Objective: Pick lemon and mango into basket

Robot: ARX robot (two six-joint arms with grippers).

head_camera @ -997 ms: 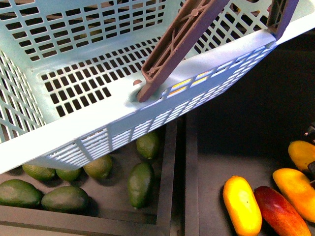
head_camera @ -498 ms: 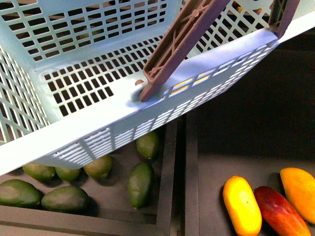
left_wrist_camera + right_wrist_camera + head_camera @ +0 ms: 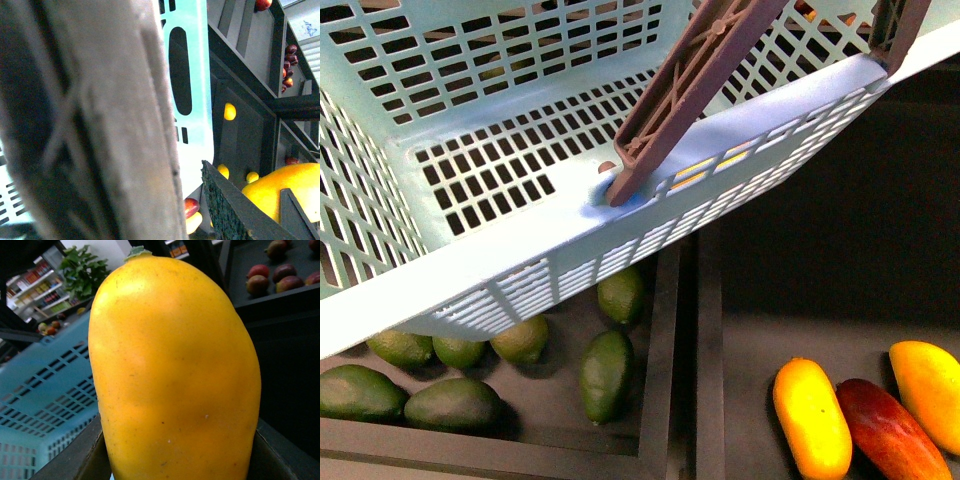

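With the right pincer (image 3: 175, 457) clamped on a mango (image 3: 175, 365) beside the basket (image 3: 470, 282) and the left pincer's (image 3: 200, 200) state untellable, no fruit showed inside yet.

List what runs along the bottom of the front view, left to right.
Dark avocado → second avocado → lone avocado → black divider → yellow mango → dark red mango → orange-yellow mango at the right edge.

Basket (image 3: 520, 262) tilted over avocados (image 3: 605, 375); yellow mango (image 3: 811, 418) right.
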